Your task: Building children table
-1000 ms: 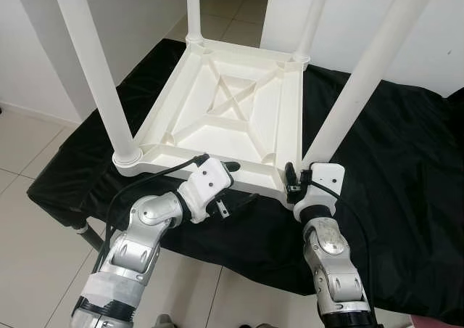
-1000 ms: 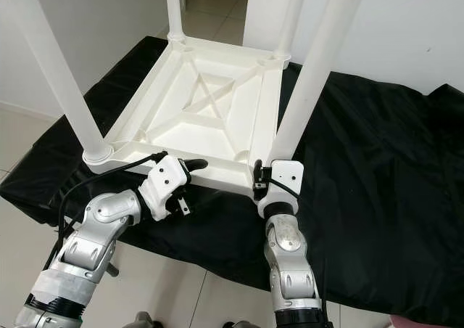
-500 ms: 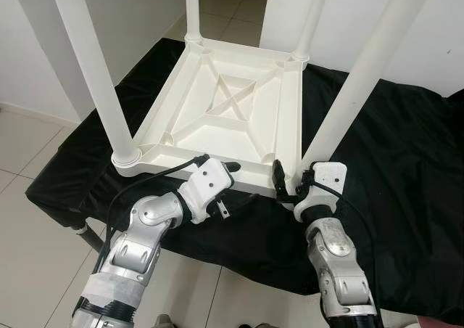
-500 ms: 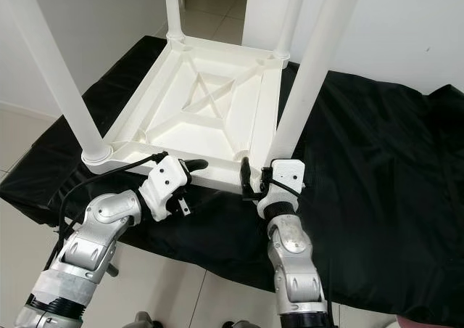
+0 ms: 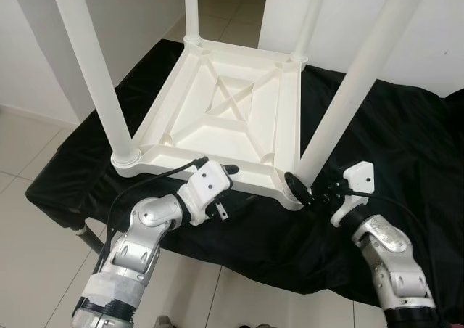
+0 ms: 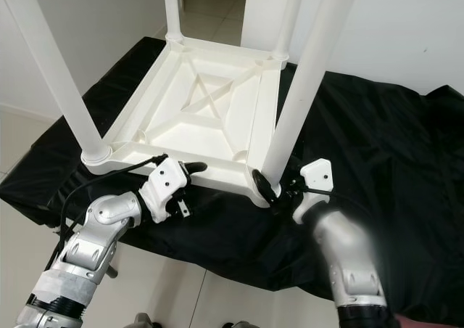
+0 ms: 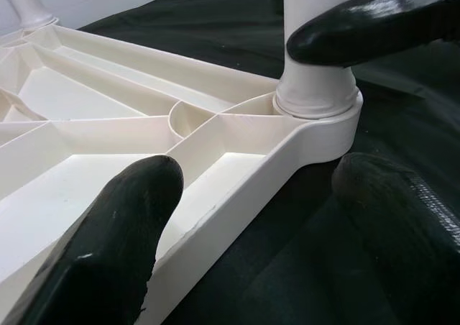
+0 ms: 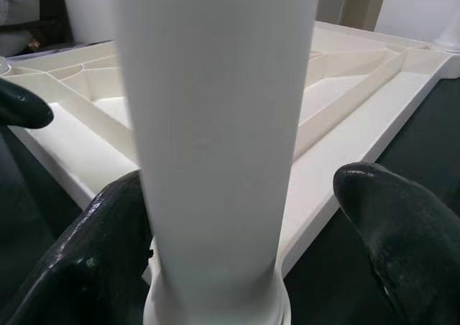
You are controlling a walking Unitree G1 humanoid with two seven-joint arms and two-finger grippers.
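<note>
A white plastic children's table (image 5: 232,114) lay upside down on a black cloth-covered bench (image 5: 406,161), its ribbed underside facing up and four round white legs standing up from the corners.

The left gripper (image 5: 226,190) sat at the near edge of the upturned table top, roughly midway between the two near corners. Its fingers were spread wide and straddled the rim: one black finger (image 7: 118,246) rested on the inner side of the rim, over the ribbed tray, and the other (image 7: 399,224) hung outside it above the cloth. Nothing was clamped between them.

The right gripper (image 5: 304,190) was at the near right corner, down low by the base collar of the near right leg (image 5: 355,81). From the wrist view the leg (image 8: 215,124) stood between the two black fingers (image 8: 79,260), one finger touching or nearly touching the leg just above the collar, the other finger (image 8: 399,224) standing apart from it. The claw was open around the leg, not closed on it.

The near left leg (image 5: 94,67) stood well apart from both grippers.
</note>
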